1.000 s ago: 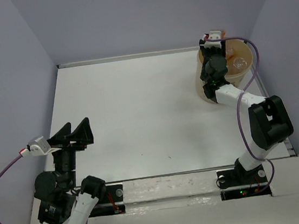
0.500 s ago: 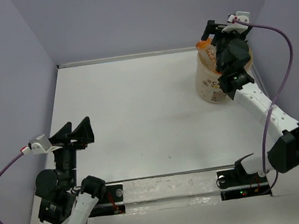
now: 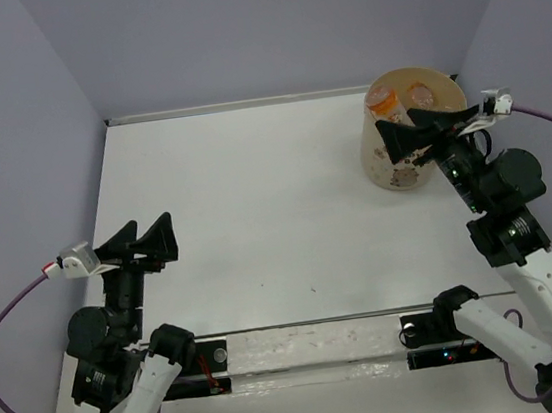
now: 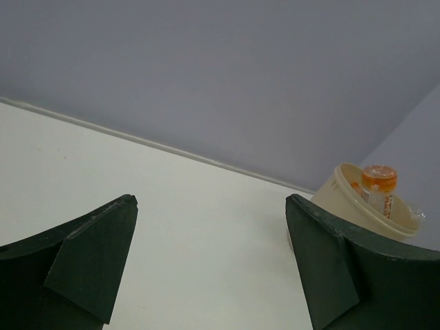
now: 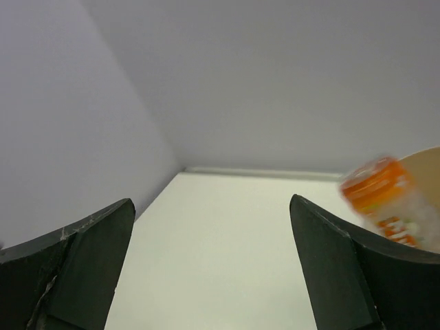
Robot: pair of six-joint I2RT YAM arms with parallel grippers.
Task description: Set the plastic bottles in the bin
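Nearest to us, the left gripper (image 3: 145,233) hangs above the near-left part of the table (image 3: 255,199), its jaws spread wide with nothing between them. The left wrist view shows the same open gap. Across the white surface we find no bottle lying loose in any view. Farther right, the right gripper (image 3: 386,143) is raised in front of the bin (image 3: 447,85), its jaws also apart and empty. The bin stands in the far-right corner, and inside it an orange-labelled bottle (image 3: 384,102) leans against the rim beside a paler one (image 3: 422,96). We judge the sorting done, or very nearly. What remains seems only for both arms to retire, unless a bottle sits hidden behind the right arm.
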